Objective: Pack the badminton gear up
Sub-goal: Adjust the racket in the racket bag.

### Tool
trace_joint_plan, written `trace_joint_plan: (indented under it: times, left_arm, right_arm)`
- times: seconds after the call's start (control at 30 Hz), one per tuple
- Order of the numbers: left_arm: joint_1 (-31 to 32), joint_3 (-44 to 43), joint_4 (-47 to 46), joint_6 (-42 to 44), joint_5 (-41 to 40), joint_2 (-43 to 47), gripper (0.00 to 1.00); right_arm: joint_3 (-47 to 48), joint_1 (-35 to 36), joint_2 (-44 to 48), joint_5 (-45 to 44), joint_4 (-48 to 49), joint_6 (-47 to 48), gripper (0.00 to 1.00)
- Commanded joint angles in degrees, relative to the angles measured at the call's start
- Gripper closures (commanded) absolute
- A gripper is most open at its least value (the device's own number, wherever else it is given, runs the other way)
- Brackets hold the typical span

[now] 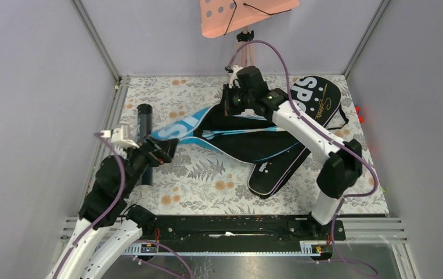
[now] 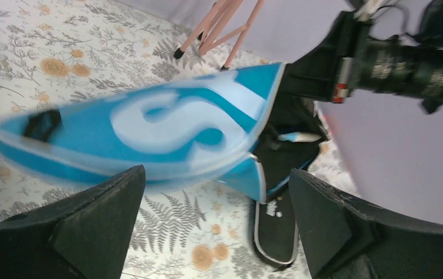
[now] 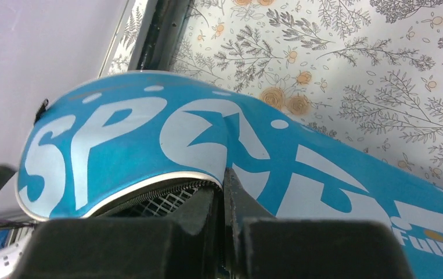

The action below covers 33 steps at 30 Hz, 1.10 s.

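Centrally, on the floral desk (image 1: 207,192): one blue SPORT bag (image 1: 181,127), lying across the middle with its lettered end toward the left and its other end over a black SPORT bag (image 1: 317,99) that runs diagonally on the right; racket strings (image 3: 161,203) show at its unzipped rim. Right pincer (image 3: 224,200): clenched on that rim of the blue bag; left pincer (image 2: 216,192): released, jaws spread wide, just short of the bag's lettered end. Also listed: black tube (image 1: 144,122) at the left side beside the left arm, and pink perforated board (image 1: 230,14) on tripod legs at the far side.
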<state>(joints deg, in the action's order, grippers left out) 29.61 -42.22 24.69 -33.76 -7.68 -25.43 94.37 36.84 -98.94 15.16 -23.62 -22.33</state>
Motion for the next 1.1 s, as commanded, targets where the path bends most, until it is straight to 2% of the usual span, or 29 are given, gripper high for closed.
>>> trace_joint_plan:
  times: [0.0,0.13,0.3,0.43,0.53,0.6,0.67,0.8,0.93,1.07]
  left_arm:
    - [-0.19,-1.7,8.26,-9.42,-6.75,6.92,0.01]
    - [-0.16,-7.6,16.03,-8.5,-15.68,9.58,0.01]
    - [-0.16,-4.47,15.65,-10.48,-15.3,7.57,0.01]
    - [-0.16,4.26,2.53,-9.11,-5.14,0.7,0.01]
    - [0.25,14.94,-18.3,-12.26,4.92,-4.6,0.02]
    - [1.64,21.1,-34.23,-15.84,7.36,-9.67,0.03]
    - [4.94,23.6,-44.38,-17.66,5.38,-15.54,0.03]
    - [12.16,23.43,-54.63,-18.26,-2.75,-24.27,0.03]
    - [13.36,24.48,-66.21,-22.4,-4.0,-32.67,0.02]
    - [14.07,21.16,-63.27,-22.77,-9.71,-40.32,0.03]
  right_arm:
    - [11.54,0.86,-3.87,-4.3,3.74,-5.99,1.0]
    - [16.13,0.85,-7.57,-4.98,1.76,-6.66,1.0]
    - [22.2,0.73,-10.51,-8.23,-1.55,-8.75,1.0]
    - [25.32,0.76,-11.94,-7.49,-3.98,-9.72,1.0]
    - [24.03,0.78,-11.8,-8.91,-4.15,-10.08,1.0]
    - [23.04,0.76,-11.74,-10.25,-4.09,-10.57,1.0]
    - [22.58,0.73,-12.07,-10.9,-4.08,-11.19,1.0]
    - [21.27,0.77,-12.78,-12.17,-3.76,-12.99,1.0]
    - [18.63,0.77,-12.5,-13.0,-1.81,-15.23,1.0]
    - [16.63,0.71,-11.73,-11.7,0.01,-16.05,1.0]
